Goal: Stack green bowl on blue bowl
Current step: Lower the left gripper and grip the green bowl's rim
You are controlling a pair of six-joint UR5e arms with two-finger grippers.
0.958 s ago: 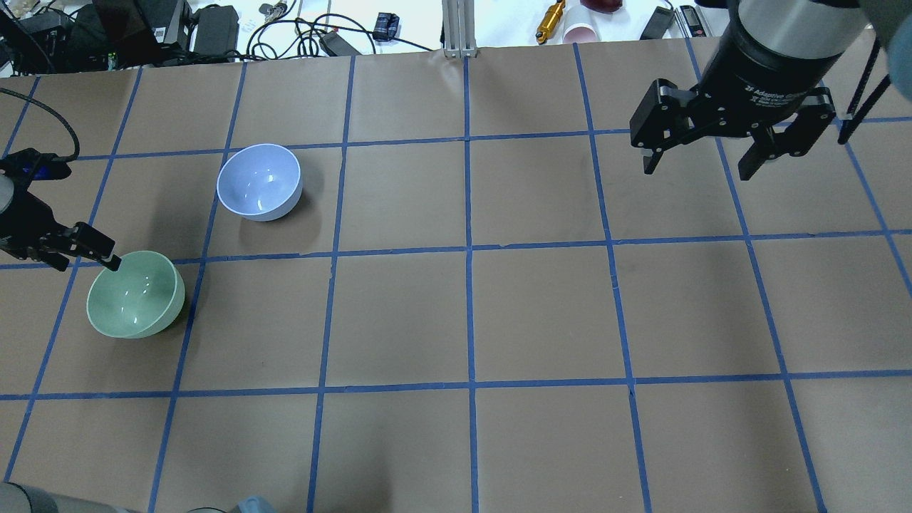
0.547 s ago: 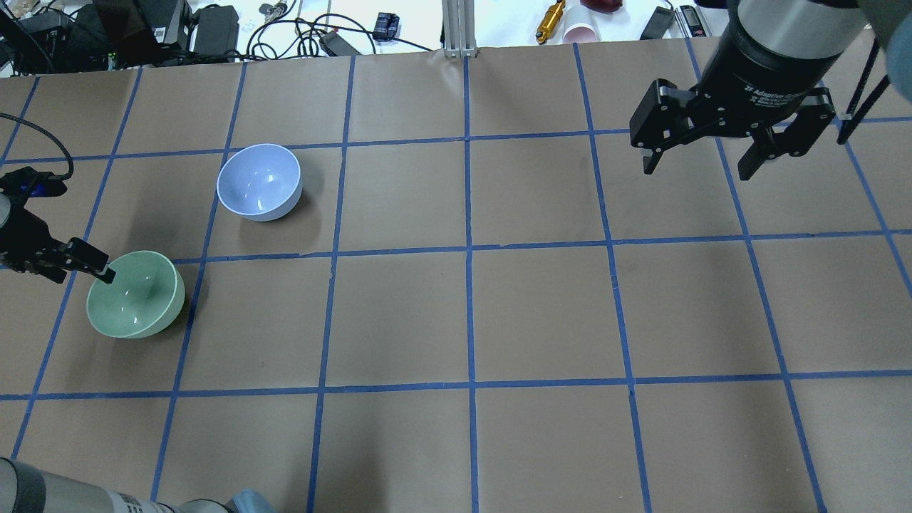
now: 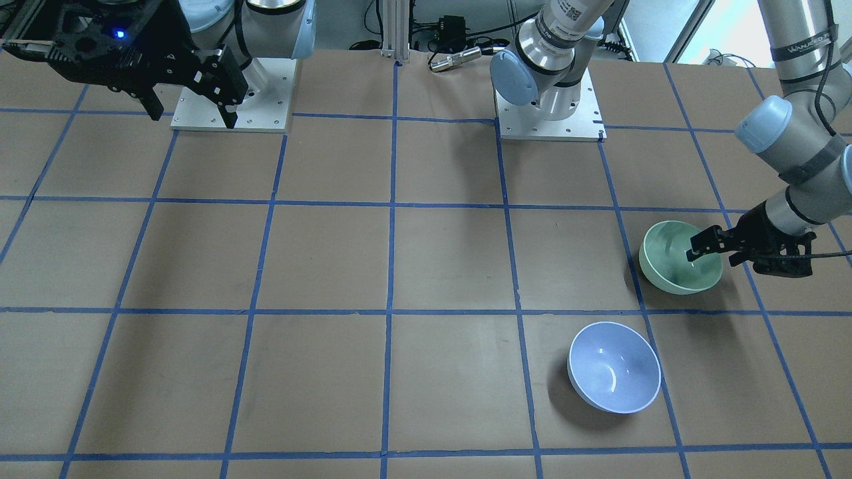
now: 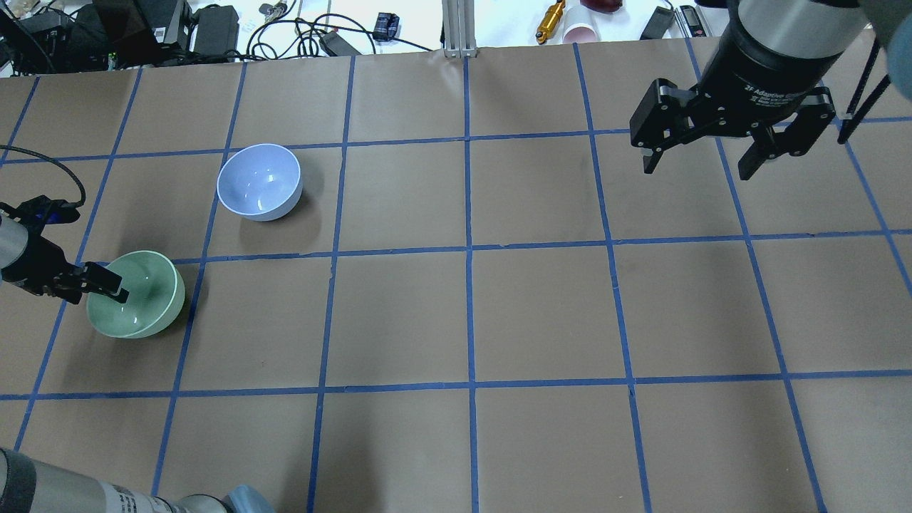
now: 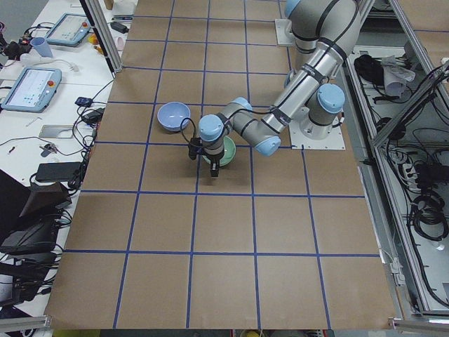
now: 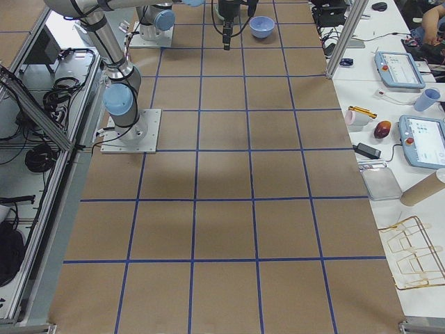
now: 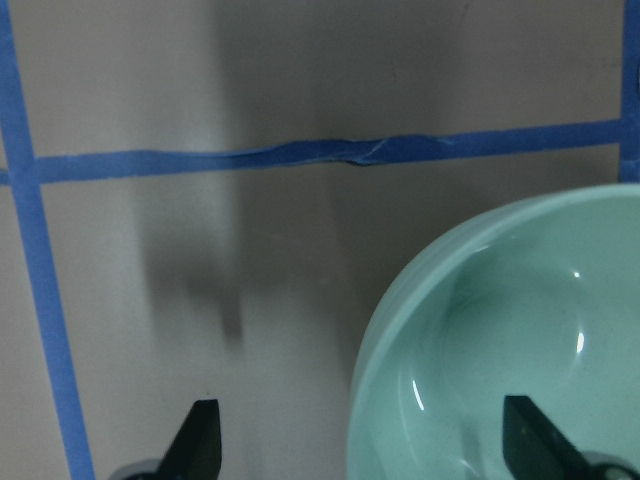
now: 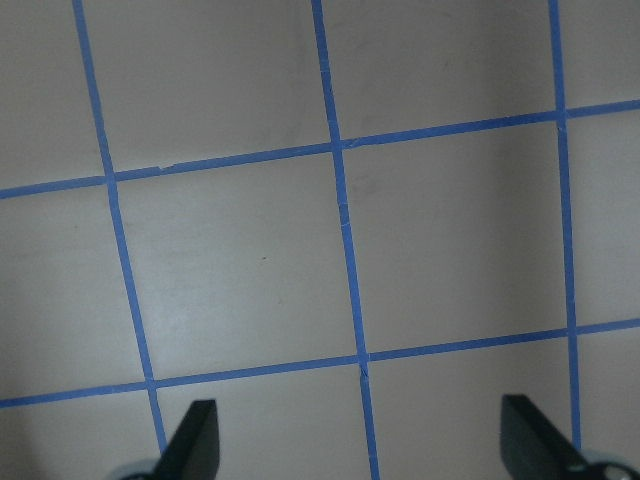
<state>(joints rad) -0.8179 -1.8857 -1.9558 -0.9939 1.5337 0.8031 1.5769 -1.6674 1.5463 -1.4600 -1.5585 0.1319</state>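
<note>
The green bowl (image 4: 146,303) stands upright at the table's left side, but on the right in the front view (image 3: 669,269) and the left wrist view (image 7: 500,330). My left gripper (image 4: 100,292) is open and straddles its rim: one finger is inside the bowl, the other outside, as the left wrist view (image 7: 365,445) shows. The blue bowl (image 4: 260,182) stands upright and empty a little farther back and to the right, apart from the green one (image 3: 614,367). My right gripper (image 4: 697,173) is open and empty, high above the table's far right (image 3: 193,120).
The table is brown paper with a blue tape grid. Cables, a gold cylinder (image 4: 550,21) and a pink cup (image 4: 581,32) lie beyond the far edge beside an aluminium post (image 4: 459,28). The arm base plates (image 3: 549,120) sit at the robot's side.
My left gripper has moved toward the near side and down onto the green bowl's rim, so one finger now reaches inside. The bowls and the right arm have not moved.
</note>
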